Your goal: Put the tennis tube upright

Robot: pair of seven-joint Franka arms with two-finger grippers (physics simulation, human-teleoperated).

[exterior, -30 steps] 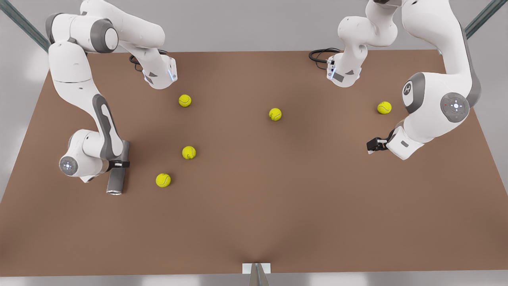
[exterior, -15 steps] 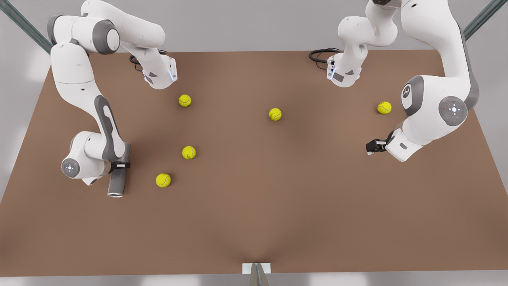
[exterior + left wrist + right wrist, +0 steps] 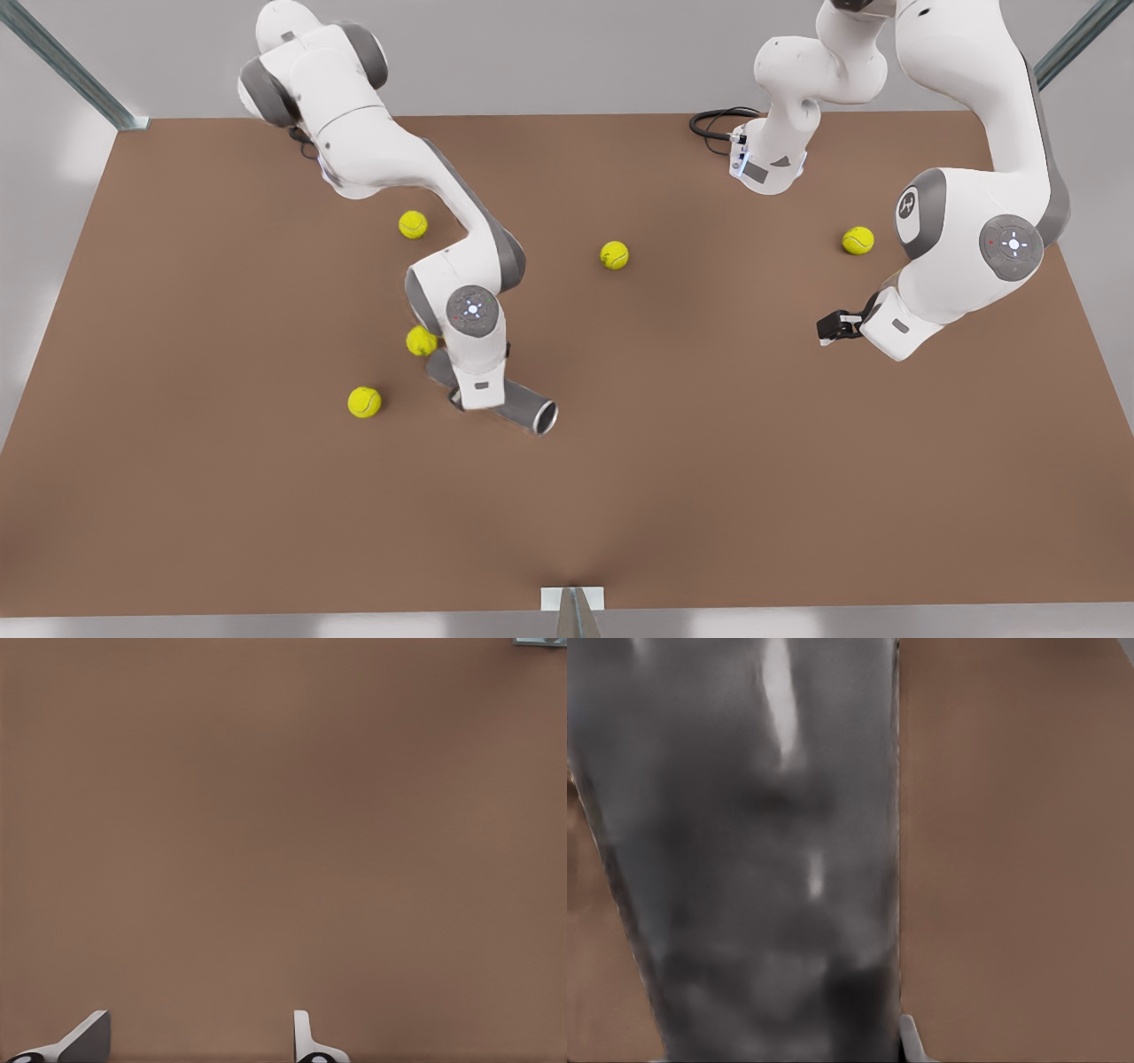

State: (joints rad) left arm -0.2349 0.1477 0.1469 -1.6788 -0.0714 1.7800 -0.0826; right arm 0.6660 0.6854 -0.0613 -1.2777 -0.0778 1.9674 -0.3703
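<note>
Right pincer, one tennis tube, five balls

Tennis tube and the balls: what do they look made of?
Tennis tube: probably metal or hard plastic; matte grey wall with soft highlights, lighter silvery rim at its open end. Tennis balls: likely felt; dull yellow-green, pale seam lines.

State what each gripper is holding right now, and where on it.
The right gripper holds the tennis tube around its middle, the silvery rim toward the camera. The left gripper waits open over bare table, holding nothing.
</note>
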